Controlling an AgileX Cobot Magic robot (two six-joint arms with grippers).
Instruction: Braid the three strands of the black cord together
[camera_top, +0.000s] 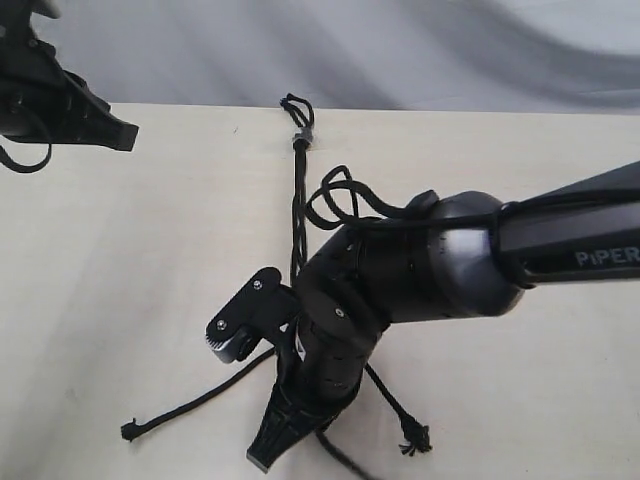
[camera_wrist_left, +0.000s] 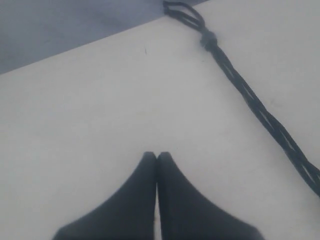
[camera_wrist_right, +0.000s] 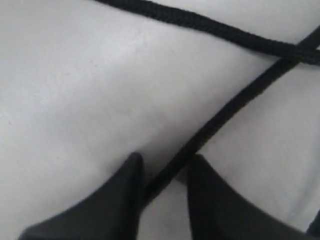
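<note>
- Black cord (camera_top: 297, 200) lies along the middle of your worktop (camera_top: 120, 280). Its loop (camera_top: 296, 108) sits at the far edge, and the plaited stretch (camera_wrist_left: 260, 112) runs on from the band.
- Your right end effector (camera_wrist_right: 166, 156) points down at the worktop with its jaws partly open. One strand (camera_wrist_right: 225, 112) passes between them, lying against one finger, with no clamp visible.
- Two loose ends splay out from under that arm: the left-hand end (camera_top: 190, 405) and the right-hand end (camera_top: 395, 405).
- Your left end effector (camera_wrist_left: 157, 156) is fully closed on nothing, well apart from the cord.
</note>
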